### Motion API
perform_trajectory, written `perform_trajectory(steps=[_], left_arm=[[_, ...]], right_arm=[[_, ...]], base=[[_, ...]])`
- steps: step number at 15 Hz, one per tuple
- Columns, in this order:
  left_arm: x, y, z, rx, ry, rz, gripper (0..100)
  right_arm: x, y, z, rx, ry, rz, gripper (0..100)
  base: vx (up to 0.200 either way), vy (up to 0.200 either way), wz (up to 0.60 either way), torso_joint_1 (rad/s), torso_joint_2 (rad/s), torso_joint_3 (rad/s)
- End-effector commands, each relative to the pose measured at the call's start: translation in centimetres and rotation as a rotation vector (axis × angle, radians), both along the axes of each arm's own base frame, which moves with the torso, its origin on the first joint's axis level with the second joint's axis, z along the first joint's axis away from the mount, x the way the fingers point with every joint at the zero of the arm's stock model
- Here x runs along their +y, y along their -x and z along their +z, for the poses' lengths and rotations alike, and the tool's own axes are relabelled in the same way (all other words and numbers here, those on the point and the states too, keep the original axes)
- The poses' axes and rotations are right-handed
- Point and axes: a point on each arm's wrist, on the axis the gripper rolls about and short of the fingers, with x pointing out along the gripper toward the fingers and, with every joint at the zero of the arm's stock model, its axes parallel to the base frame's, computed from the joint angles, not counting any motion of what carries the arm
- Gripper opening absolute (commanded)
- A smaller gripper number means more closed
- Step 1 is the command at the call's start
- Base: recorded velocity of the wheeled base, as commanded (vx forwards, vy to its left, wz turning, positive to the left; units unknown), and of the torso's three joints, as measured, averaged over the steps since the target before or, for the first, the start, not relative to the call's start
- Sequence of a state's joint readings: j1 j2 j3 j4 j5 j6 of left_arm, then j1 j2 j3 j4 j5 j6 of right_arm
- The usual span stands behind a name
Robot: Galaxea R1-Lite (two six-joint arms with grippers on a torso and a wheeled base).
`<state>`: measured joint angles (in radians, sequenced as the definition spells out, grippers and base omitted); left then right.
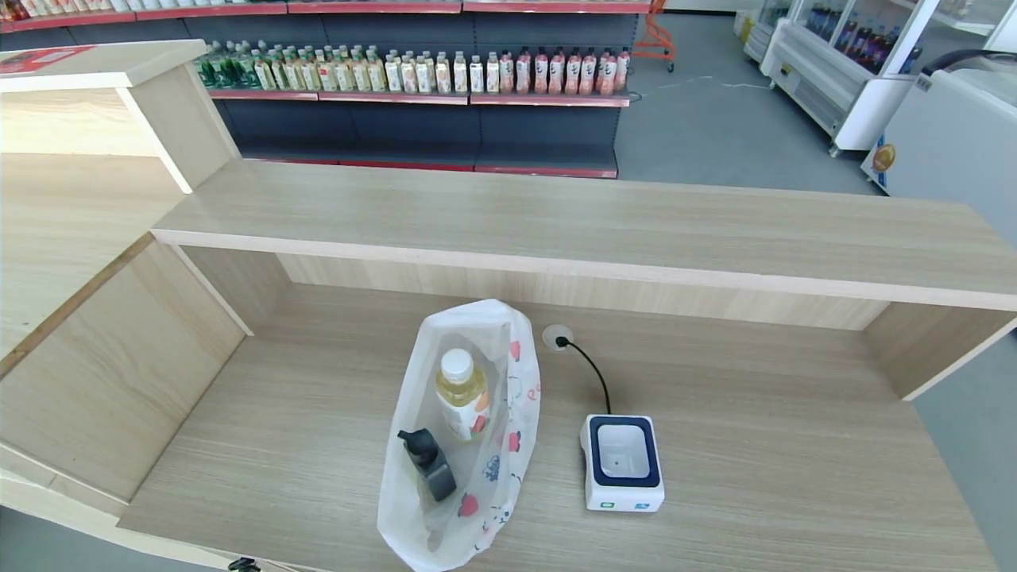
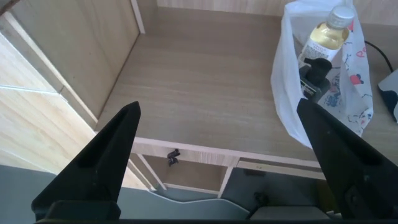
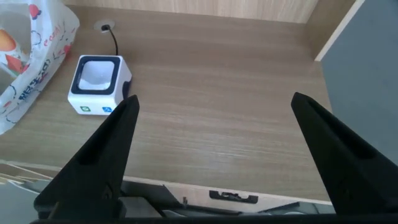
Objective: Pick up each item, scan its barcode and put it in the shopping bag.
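Observation:
A white printed shopping bag lies open on the wooden counter, left of the scanner. Inside it are a yellow-drink bottle with a white cap and a dark grey pump bottle. The white and blue barcode scanner sits to the bag's right, its black cable running back to a desk grommet. My left gripper hangs open above the counter's front edge, with the bag ahead and to one side. My right gripper is open above the bare counter, the scanner off to its side. Neither holds anything.
The counter is walled by a raised wooden shelf at the back and side panels left and right. Beyond it stand store shelves with drink bottles and freezers at the far right.

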<state>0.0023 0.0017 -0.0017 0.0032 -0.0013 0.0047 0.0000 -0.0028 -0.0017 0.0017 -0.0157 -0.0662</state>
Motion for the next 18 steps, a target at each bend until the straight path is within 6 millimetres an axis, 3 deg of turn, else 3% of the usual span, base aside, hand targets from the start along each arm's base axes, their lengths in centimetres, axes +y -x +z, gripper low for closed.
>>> perform_trajectory(steps=[1, 18], left_arm=[[0.00, 0.01, -0.01, -0.002, 0.000, 0.000, 100], [0.00, 0.01, -0.01, -0.002, 0.000, 0.000, 100]], right_arm=[[0.00, -0.02, 0.00, 0.003, 0.000, 0.002, 0], [0.00, -0.01, 0.05, 0.001, -0.028, -0.001, 0]], base=[[0.000, 0.000, 0.00, 0.000, 0.00, 0.000], [0.000, 0.000, -0.04, 0.000, 0.00, 0.000]])
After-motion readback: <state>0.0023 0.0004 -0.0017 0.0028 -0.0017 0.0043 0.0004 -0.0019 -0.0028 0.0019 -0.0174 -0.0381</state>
